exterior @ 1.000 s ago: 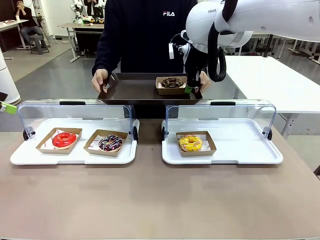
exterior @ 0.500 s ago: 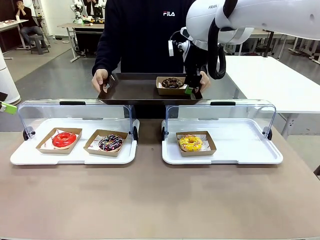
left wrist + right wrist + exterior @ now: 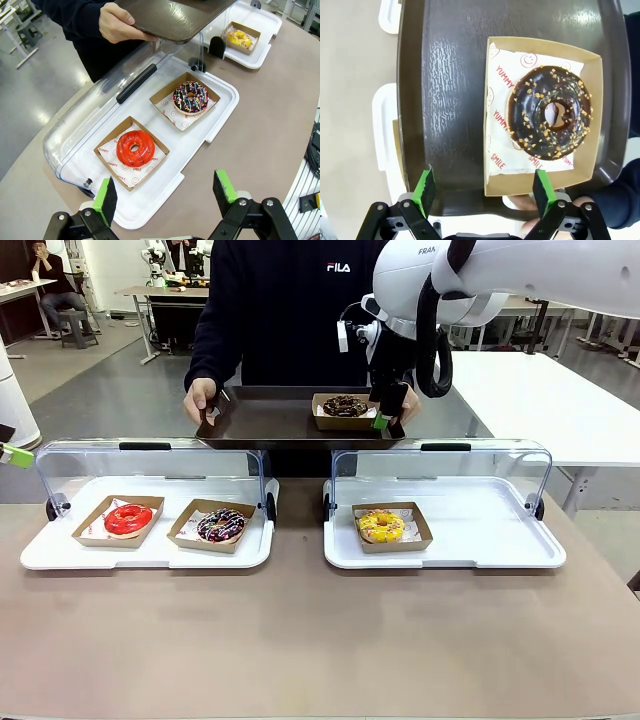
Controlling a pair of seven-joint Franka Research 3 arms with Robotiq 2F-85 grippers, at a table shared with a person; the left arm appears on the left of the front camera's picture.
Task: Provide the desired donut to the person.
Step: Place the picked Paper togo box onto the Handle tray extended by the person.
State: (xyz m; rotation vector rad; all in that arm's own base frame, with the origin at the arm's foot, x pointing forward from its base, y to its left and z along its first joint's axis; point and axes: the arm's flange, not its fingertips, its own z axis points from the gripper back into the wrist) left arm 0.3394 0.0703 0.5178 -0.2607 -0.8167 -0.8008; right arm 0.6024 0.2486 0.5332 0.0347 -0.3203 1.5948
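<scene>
The left hand (image 3: 165, 192) is spread open, empty, off to the left of a red-glazed ring donut (image 3: 134, 148). Farther off, the right hand (image 3: 484, 186) is held wide open, gripping nothing; just beyond it a nut-sprinkled chocolate ring donut (image 3: 550, 119) is boxed on a dark brown tray (image 3: 445, 100) carried by the black-sweatshirted person (image 3: 290, 310).

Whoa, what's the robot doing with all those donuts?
The robot is serving a donut. A person holds a dark tray, and a chocolate donut sits on it in a paper box. The right gripper hangs open at that box's near edge, holding nothing. The left gripper is open too, out past the left end of the white tray with the red donut and the sprinkled donut. A yellow donut waits in the other white tray.
</scene>
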